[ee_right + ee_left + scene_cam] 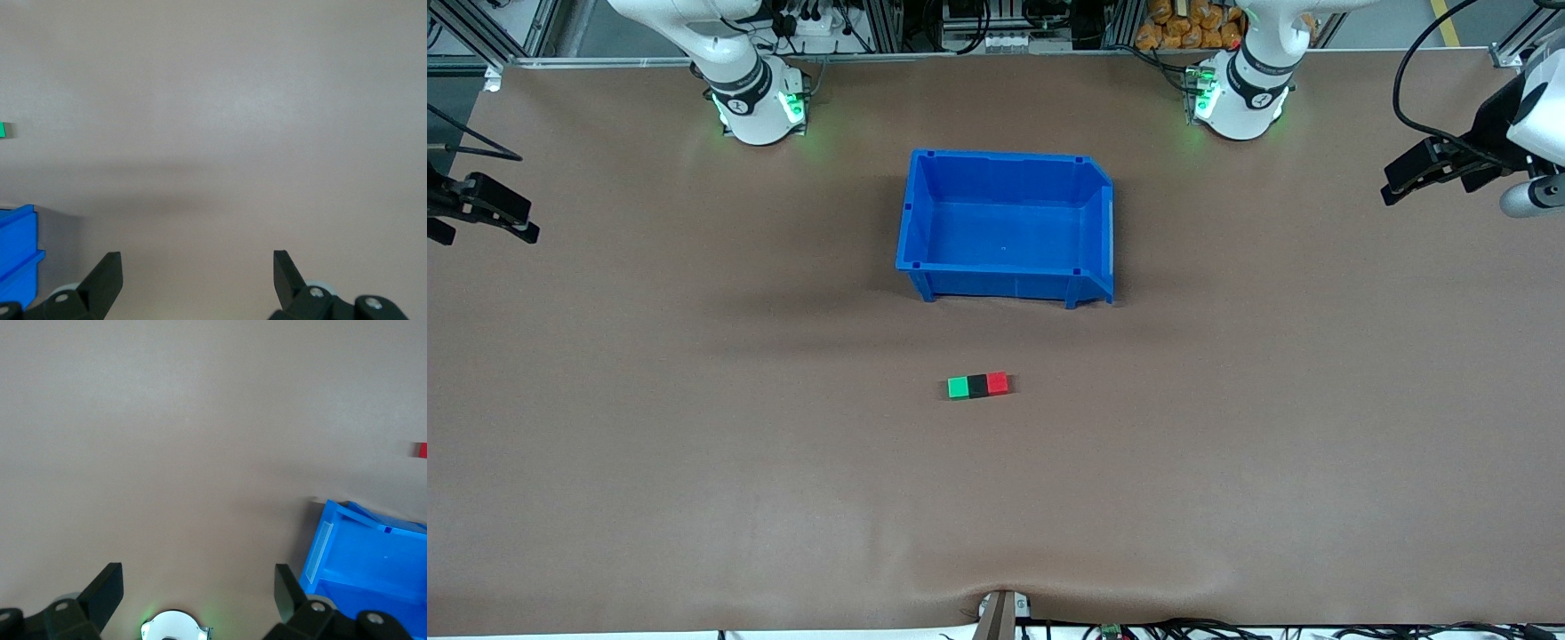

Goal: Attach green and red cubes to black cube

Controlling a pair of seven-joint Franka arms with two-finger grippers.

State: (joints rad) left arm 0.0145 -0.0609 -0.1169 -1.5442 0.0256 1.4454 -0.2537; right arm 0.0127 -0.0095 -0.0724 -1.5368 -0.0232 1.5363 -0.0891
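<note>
The green cube (pixel 959 388), black cube (pixel 978 386) and red cube (pixel 998 383) lie touching in one short row on the brown table, black in the middle, nearer the front camera than the blue bin. The red cube (pixel 420 449) shows at the edge of the left wrist view, and a sliver of the green cube (pixel 2 129) at the edge of the right wrist view. My left gripper (pixel 1396 182) (pixel 198 577) hangs open and empty over the left arm's end of the table. My right gripper (pixel 520 220) (pixel 198 263) hangs open and empty over the right arm's end.
A large blue bin (pixel 911 222) (pixel 333 540) (pixel 17 247) stands empty mid-table, between the arm bases and the cube row. The two white bases (pixel 756 107) (pixel 1240 98) stand along the table's edge farthest from the front camera. Bare brown mat surrounds the cubes.
</note>
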